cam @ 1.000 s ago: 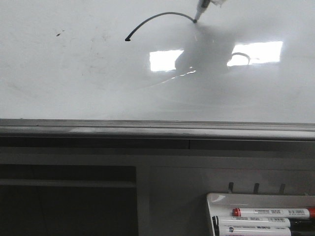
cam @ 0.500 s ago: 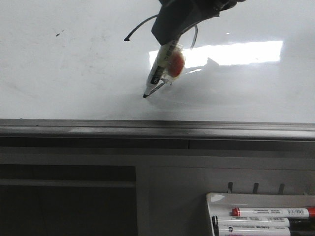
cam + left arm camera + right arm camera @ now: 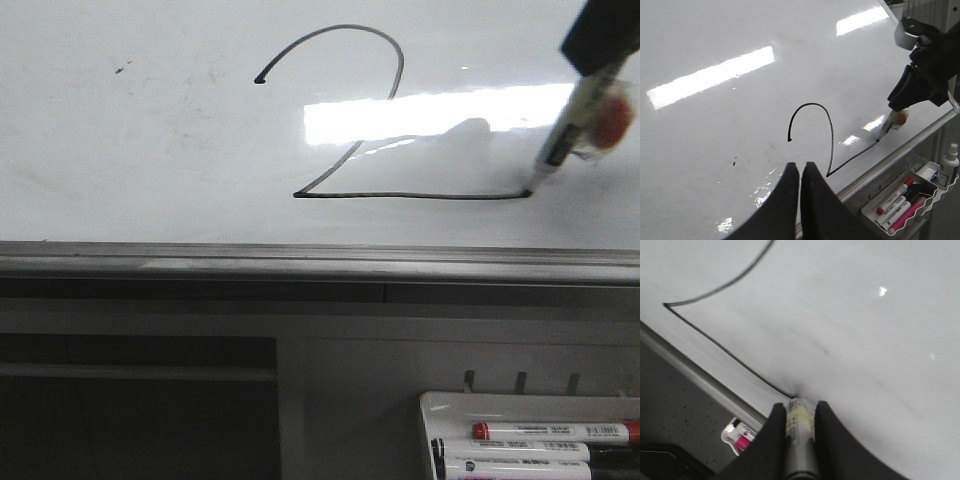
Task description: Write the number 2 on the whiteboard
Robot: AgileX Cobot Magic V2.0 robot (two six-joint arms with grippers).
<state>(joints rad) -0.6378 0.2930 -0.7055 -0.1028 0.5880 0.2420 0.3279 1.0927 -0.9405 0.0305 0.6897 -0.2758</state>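
Note:
A large black number 2 (image 3: 345, 150) is drawn on the glossy whiteboard (image 3: 150, 150), with a curved top and a long flat base. My right gripper (image 3: 800, 412) is shut on a marker (image 3: 570, 135), whose tip touches the board at the right end of the base line. The gripper and marker also show in the left wrist view (image 3: 892, 117), beside the number 2 (image 3: 830, 145). My left gripper (image 3: 800, 170) is shut and empty, held off the whiteboard (image 3: 715, 130) below the digit's left side.
A grey metal rail (image 3: 320, 262) runs along the board's lower edge. A small white marker tray (image 3: 530, 440) with several markers hangs at the lower right. A small dark speck (image 3: 121, 69) marks the board at the left. A spray bottle (image 3: 948, 165) stands by the tray.
The right gripper drew the diagonal down to the lower left, then swept right along the bottom. The base line is now drawn and the marker stands at its right end.

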